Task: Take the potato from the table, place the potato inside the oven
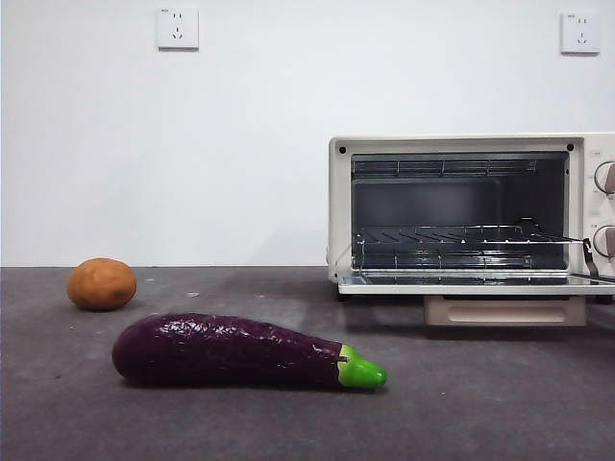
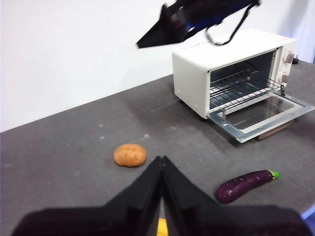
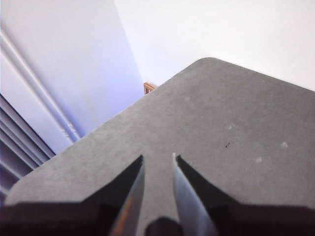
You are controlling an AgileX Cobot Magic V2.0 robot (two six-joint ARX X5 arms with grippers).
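Observation:
The orange-brown potato [image 1: 101,283] lies on the dark grey table [image 1: 500,413] at the far left, well away from the oven [image 1: 338,206]. The cream-white oven stands at the right with its door [image 1: 476,283] folded down flat and the wire rack [image 1: 452,235] bare. In the left wrist view the potato [image 2: 130,155] rests a short way beyond my left gripper [image 2: 161,160], which hovers above the table with its jaws shut and empty. My right gripper [image 3: 158,158] hangs high over a bare table corner, jaws a narrow gap apart, holding nothing. It also shows above the oven [image 2: 197,17].
A long glossy purple eggplant [image 1: 231,351] with a green stem lies in front, between potato and oven; it appears too in the left wrist view [image 2: 246,185]. A white wall with two sockets runs behind the table.

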